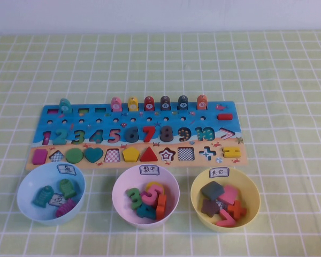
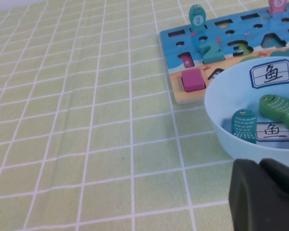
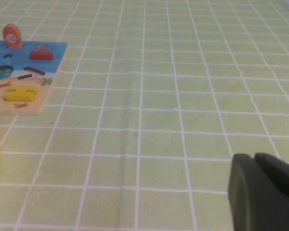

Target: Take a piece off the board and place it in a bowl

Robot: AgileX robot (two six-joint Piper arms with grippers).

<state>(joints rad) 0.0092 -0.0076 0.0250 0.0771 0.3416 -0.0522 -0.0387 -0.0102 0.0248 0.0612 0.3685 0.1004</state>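
piece on board — right end | bowl in front

Along the long blue-and-tan wooden puzzle board, a row of coloured number slots, several of them empty, reads 1 to 10, from the pink-purple 1 at the board's left end to the 10 near its right. Right of the 10 lies the empty ">" slot; below it on the board's tan strip sit an empty plus-shaped slot and a yellow equals sign. At the board's far edge, an orange fish peg carries "10" and a teal fish peg carries "2". The light blue plastic bowl, nearer than the board's left end, bears a white label reading "鱼"; a second "鱼" label lies inside. The labels on the pink bowl and the yellow bowl are handwritten.
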